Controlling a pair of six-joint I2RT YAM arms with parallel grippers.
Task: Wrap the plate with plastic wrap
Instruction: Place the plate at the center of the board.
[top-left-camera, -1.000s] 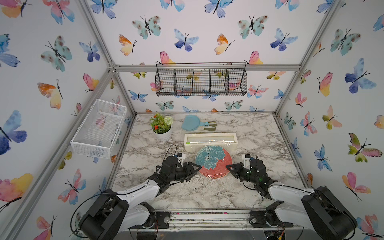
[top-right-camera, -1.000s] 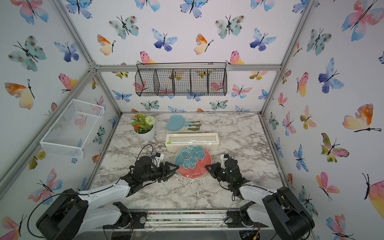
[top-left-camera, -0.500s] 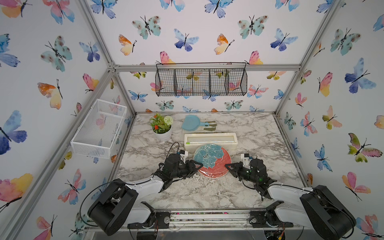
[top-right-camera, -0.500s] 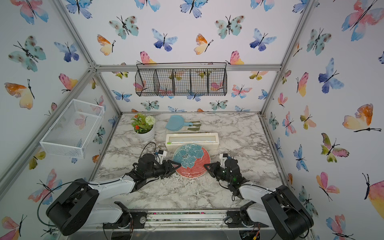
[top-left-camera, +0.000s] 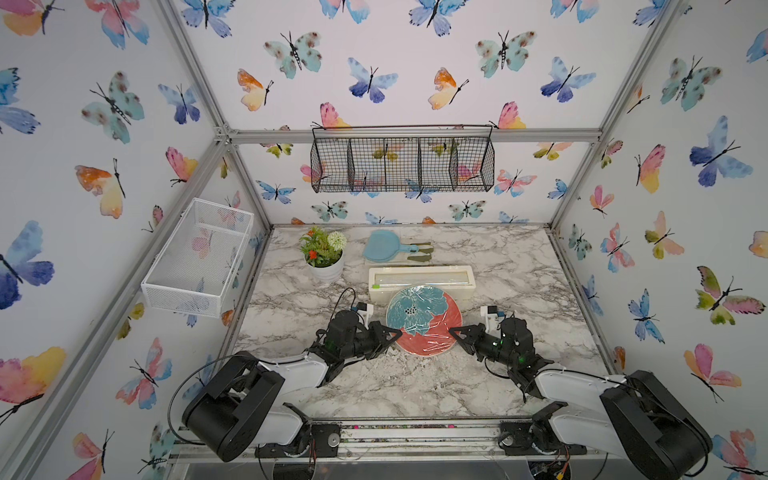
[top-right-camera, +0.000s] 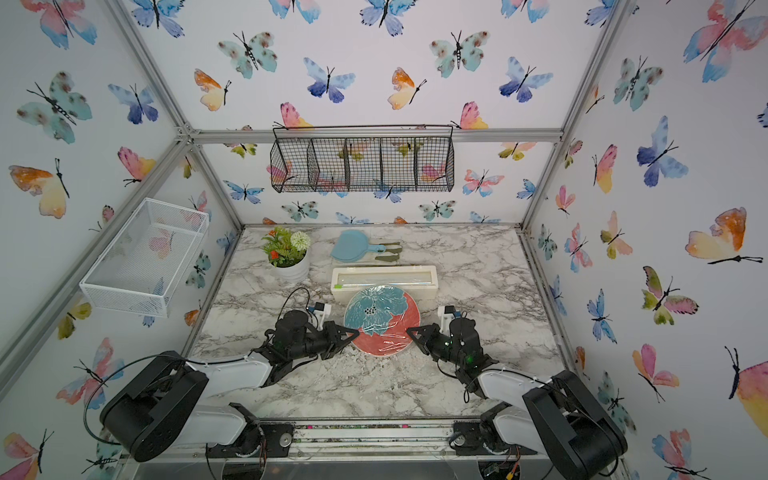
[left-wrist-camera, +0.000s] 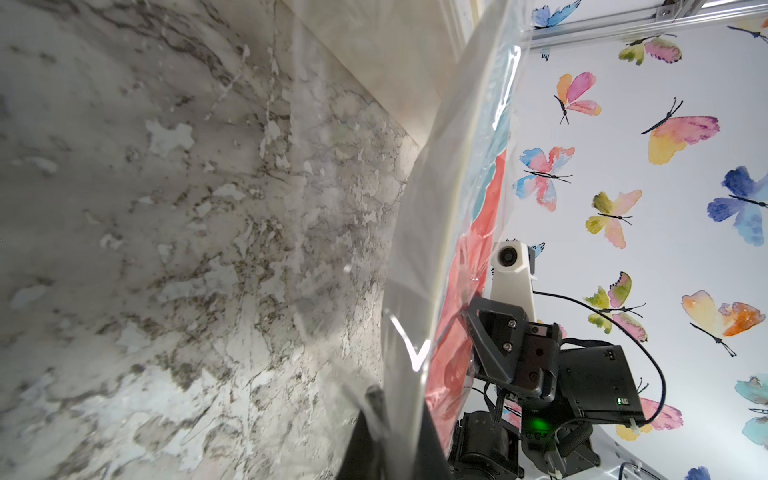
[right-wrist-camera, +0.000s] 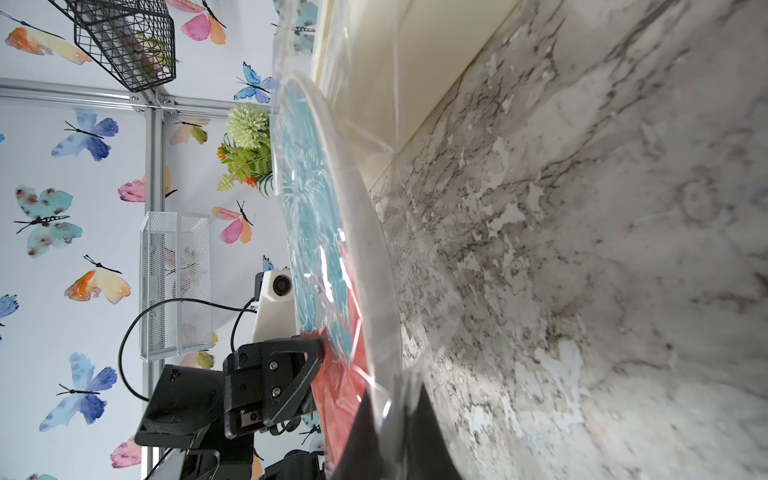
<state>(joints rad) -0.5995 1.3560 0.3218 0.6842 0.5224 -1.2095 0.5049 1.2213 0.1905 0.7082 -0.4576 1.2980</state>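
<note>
The plastic wrap (left-wrist-camera: 409, 349) already covers the plate (top-left-camera: 424, 320), clamped between the right gripper (top-left-camera: 451, 331) and, apparently, the left gripper (top-left-camera: 397, 332); loose edges beneath them remain to tuck.

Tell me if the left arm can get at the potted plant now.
Probably, but not freely: bare table lies between the left gripper and the potted plant, yet that gripper is at the plate's rim, opposite the right gripper, which grips it.

Coral-red plate (top-left-camera: 424, 322) with teal flower; crinkled clear plastic wrap (left-wrist-camera: 409, 286) covers it.
</note>
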